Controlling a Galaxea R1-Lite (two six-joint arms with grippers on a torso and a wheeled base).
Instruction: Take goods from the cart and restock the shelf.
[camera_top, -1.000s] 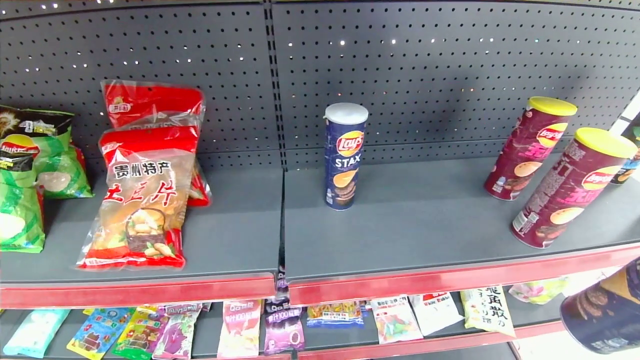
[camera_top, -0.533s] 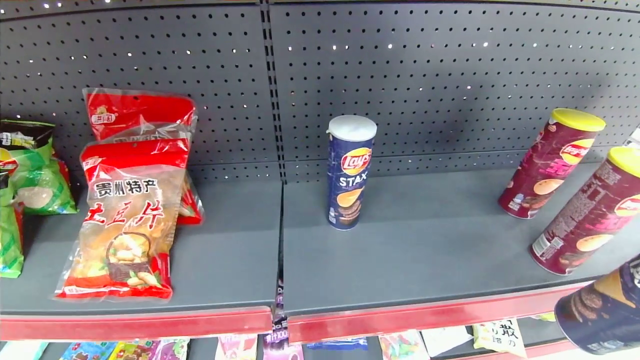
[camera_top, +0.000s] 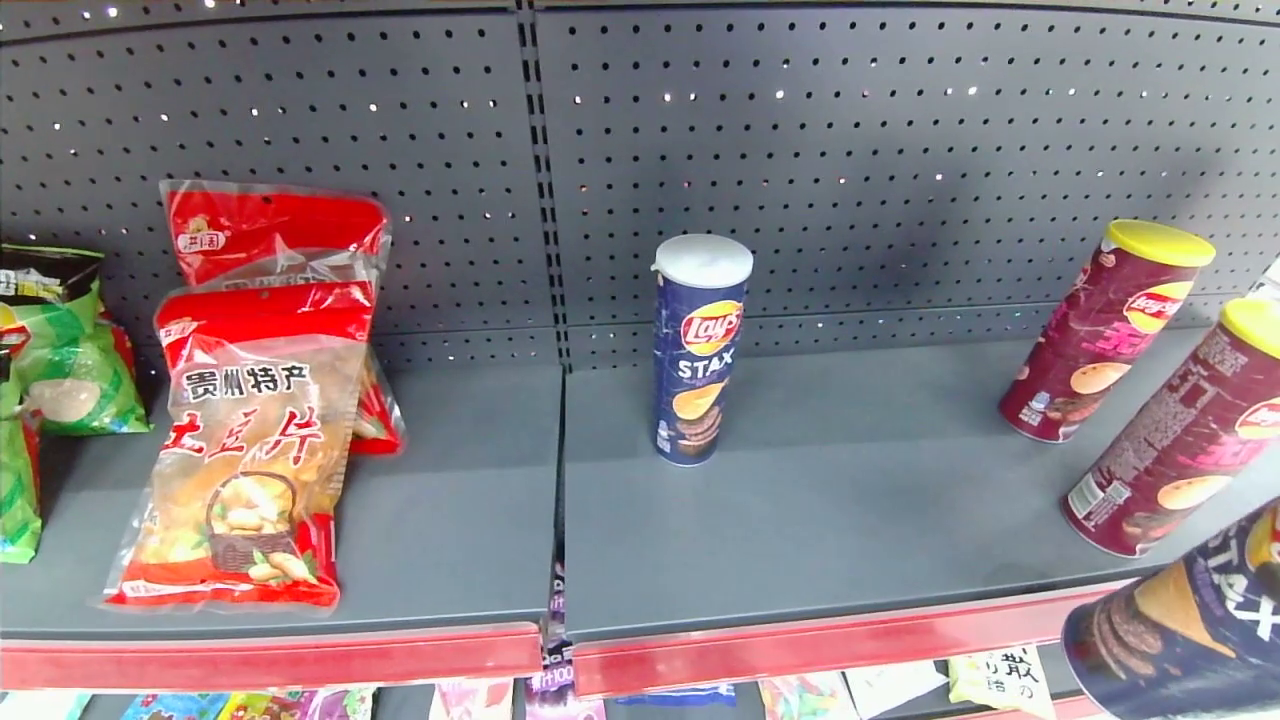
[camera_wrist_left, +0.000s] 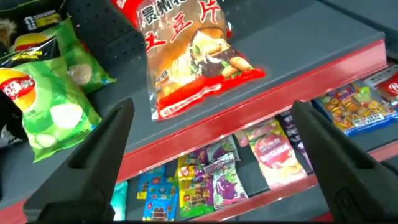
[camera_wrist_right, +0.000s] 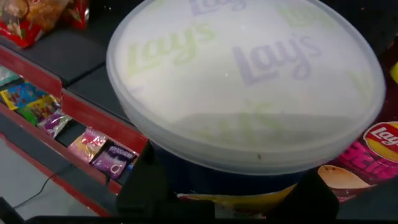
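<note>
Now, in the head view you see the held can (camera_top: 1185, 635) tilted at the lower right corner, in front of the shelf (camera_top: 800, 520) edge and cut off by the frame. A standing blue can (camera_top: 700, 350) sits upright mid-shelf. From the left wrist, your left gripper (camera_wrist_left: 211, 109) hangs empty, fingers spread wide, before the shelf edge near the red bag (camera_wrist_left: 193, 56). From the right wrist, your right gripper (camera_wrist_right: 233, 193) clamps the can below its white lid (camera_wrist_right: 242, 81), which hides most of the fingers.
</note>
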